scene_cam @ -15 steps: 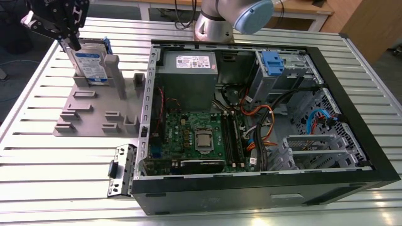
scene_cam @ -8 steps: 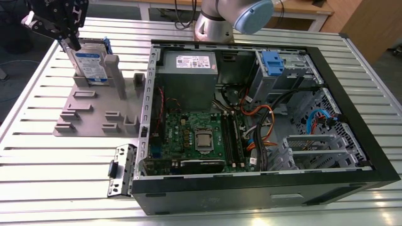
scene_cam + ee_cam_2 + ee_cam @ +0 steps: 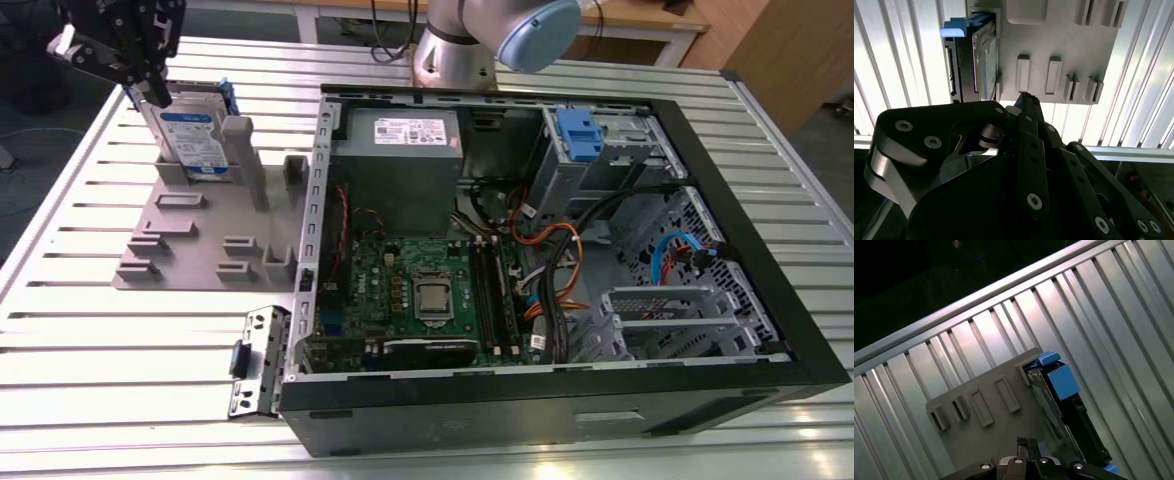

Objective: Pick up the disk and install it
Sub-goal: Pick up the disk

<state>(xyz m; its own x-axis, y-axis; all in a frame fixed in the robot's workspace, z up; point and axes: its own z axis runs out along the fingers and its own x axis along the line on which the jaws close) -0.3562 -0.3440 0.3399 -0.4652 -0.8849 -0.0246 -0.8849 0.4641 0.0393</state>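
Evidently the pick-up was not yet done. In the exterior view, the black multi-link claw (image 3: 150,92) hung at the far end of the exterior view's left, just above the flat silver disk with its white-and-blue label and blue plastic rails (image 3: 194,132). The disk stood upright on its edge in a slot of the grey plastic holder plate (image 3: 200,235). That plate lay on the slatted aluminium desk (image 3: 120,350). To the exterior view's right lay the open black computer case (image 3: 534,425), with a blue plastic bracket (image 3: 577,135) on its drive cage.

In the second wrist view, the disk (image 3: 974,65) sat edge-on in the plate beyond the claw's dark linkage. The claw was fully shut, with nothing in it.

In the first wrist view, the disk (image 3: 1076,420) and its blue rail stood beside the plate's empty slots, and nothing gripped it.

As a judgement, the step wanted the claw centred over the disk's upper edge and squared to its flat faces. It would then need a straight descent, a firm hold and a vertical lift, so that the rails cleared the slot without tilting.
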